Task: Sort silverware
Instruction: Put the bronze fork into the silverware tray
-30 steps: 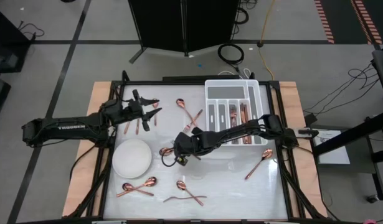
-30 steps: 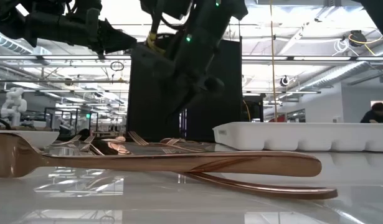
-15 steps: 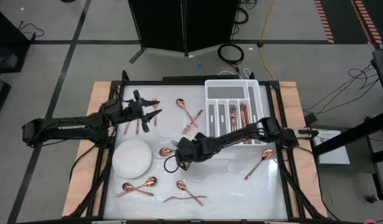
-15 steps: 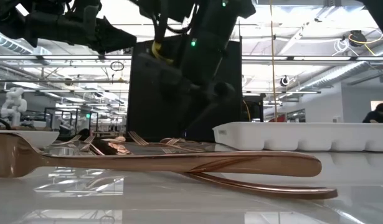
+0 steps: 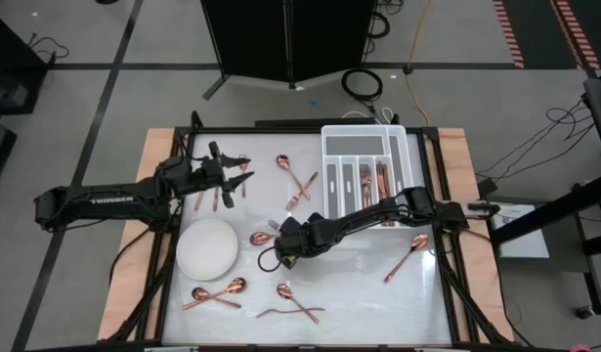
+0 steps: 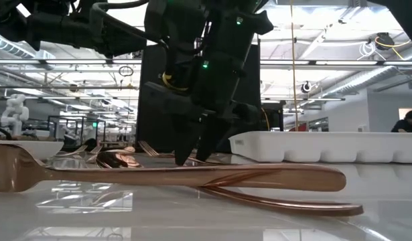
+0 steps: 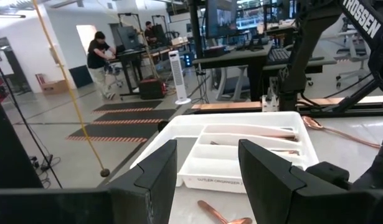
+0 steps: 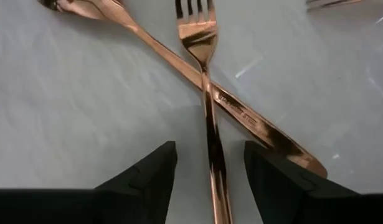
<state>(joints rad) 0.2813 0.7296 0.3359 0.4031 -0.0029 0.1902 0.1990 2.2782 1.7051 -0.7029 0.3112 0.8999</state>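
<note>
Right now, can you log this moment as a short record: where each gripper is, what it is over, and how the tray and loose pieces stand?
right gripper: open, low over the table centre, fingers either side of a fork's handle
target fork: lies crossed over a spoon, not held
left gripper: open, empty, near the table's far left
tray: white, compartmented, some copper pieces already in it
plate: white, round, nothing visible on it
loose silverware: scattered around the table

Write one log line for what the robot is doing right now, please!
right gripper: open, low over fork crossed on spoon | left gripper: open, waiting near table's far left | tray: holds some silverware
</note>
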